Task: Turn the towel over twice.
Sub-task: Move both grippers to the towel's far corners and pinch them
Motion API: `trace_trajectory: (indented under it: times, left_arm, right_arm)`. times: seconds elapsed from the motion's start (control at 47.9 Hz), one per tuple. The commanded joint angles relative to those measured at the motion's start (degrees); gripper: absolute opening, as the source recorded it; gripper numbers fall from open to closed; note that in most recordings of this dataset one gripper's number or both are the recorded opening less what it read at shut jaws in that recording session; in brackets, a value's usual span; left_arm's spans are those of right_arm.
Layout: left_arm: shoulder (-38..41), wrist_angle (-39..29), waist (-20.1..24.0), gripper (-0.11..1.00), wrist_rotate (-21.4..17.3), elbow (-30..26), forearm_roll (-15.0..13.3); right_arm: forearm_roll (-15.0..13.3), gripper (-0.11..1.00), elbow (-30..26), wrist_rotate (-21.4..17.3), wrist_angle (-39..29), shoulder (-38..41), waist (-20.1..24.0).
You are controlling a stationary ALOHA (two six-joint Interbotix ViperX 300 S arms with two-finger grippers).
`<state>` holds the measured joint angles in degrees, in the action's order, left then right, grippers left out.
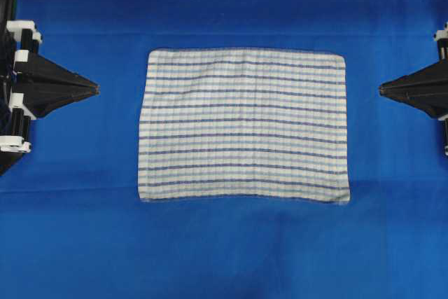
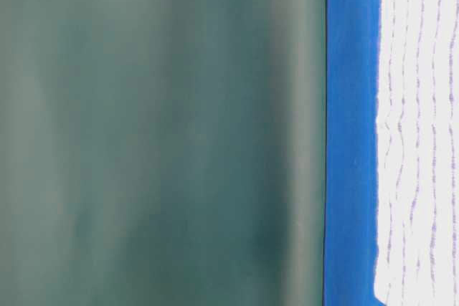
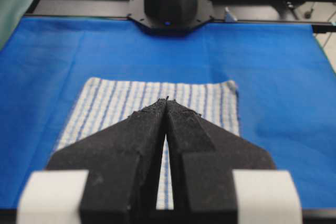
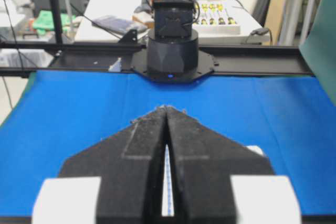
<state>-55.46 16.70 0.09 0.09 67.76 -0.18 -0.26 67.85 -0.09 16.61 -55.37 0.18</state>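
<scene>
The towel [image 1: 243, 125], white with thin blue stripes, lies flat and spread out in the middle of the blue cloth. It also appears in the table-level view as the towel [image 2: 419, 141] and beyond the left jaws as the towel [image 3: 115, 106]. My left gripper [image 1: 96, 89] sits off the towel's left edge, shut with tips together and holding nothing. My right gripper [image 1: 381, 89] sits off the towel's right edge, also shut and empty. Tips meet in the left gripper [image 3: 167, 99] and right gripper [image 4: 167, 108] wrist views. A sliver of towel [image 4: 167, 182] shows through the right jaws.
A plain blue cloth [image 1: 224, 243] covers the whole tabletop. The opposite arm's black base [image 3: 170, 3] stands at the far edge in the left wrist view, and the other base [image 4: 172, 51] in the right wrist view. A green backdrop [image 2: 158, 134] rises behind the table.
</scene>
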Motion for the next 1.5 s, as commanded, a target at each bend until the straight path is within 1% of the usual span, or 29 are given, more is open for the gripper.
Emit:
trace_trajectory:
  times: [0.0,0.104,0.188,0.417,0.584,0.605,0.647,0.689,0.73,0.751,0.855,0.876,0.918,0.939,0.981,1.106,1.356,1.481]
  left_arm:
    - [0.4,1.1,0.1,0.0,-1.1,-1.7,-0.6]
    - [1.1,2.4,0.4,0.0,-2.4,-1.6,-0.6]
    - [2.0,3.2,1.1,0.0,-3.1,-1.5,-0.7]
    - [6.9,5.2,5.3,0.0,-3.6,-1.1,-0.8]
    - [11.2,7.1,7.6,0.02,-3.6,-0.9,-0.8]
    - [12.1,7.5,8.1,0.04,-3.7,-0.9,-0.7]
    - [13.5,8.1,8.6,0.11,-3.7,-0.8,-0.8]
    - [14.9,8.6,9.1,0.22,-3.6,-0.9,-0.8]
    - [16.4,9.2,9.8,0.33,-3.7,-0.9,-0.8]
    - [17.2,9.5,10.0,0.41,-3.7,-0.9,-0.9]
    - [21.4,10.7,11.9,0.72,-3.6,-0.9,-0.9]
    - [22.2,10.8,12.4,0.77,-3.6,-0.9,-0.9]
    - [24.6,11.4,13.5,0.86,-3.6,-1.0,-0.9]
    - [25.5,11.6,14.0,0.89,-3.7,-1.1,-0.9]
    - [27.4,12.1,14.9,0.9,-3.6,-1.1,-0.9]
    - [33.6,14.4,17.3,0.89,-3.6,-1.5,-0.9]
    - [46.4,21.1,19.9,0.89,-3.6,-2.7,-0.9]
    - [52.2,22.1,21.1,0.89,-3.6,-3.9,-0.9]
  right_arm:
    - [0.2,0.0,-1.7,0.0,0.3,0.5,-0.8]
    - [0.2,0.0,-1.8,-0.2,-1.7,1.0,-1.4]
    - [0.4,0.0,-2.1,-0.5,-3.2,1.3,-2.8]
    - [0.4,0.0,-1.7,-1.8,-5.1,4.0,-8.8]
    - [0.4,0.0,-1.1,-2.3,-5.5,8.3,-13.6]
    - [0.4,0.01,-1.1,-2.3,-5.5,9.0,-14.2]
    - [0.4,0.01,-1.0,-2.3,-5.5,10.4,-15.5]
    - [0.4,0.01,-1.0,-2.3,-5.5,12.0,-16.7]
    - [0.4,0.05,-1.0,-2.3,-5.5,13.8,-17.9]
    - [0.4,0.1,-1.1,-2.3,-5.5,14.7,-18.5]
    - [0.2,0.41,-1.7,-1.9,-5.5,20.4,-20.7]
    - [0.2,0.49,-1.8,-1.8,-5.5,21.4,-21.2]
    - [0.2,0.59,-2.2,-1.8,-5.5,23.6,-21.9]
    - [0.1,0.63,-2.3,-1.8,-5.5,24.8,-22.3]
    - [0.1,0.67,-2.7,-1.8,-5.5,26.9,-22.9]
    - [0.0,0.61,-4.2,-1.6,-5.5,33.8,-24.5]
    - [-0.2,0.62,-7.2,-1.2,-5.1,46.0,-27.0]
    - [-0.9,0.62,-8.5,-1.2,-4.1,50.6,-27.7]
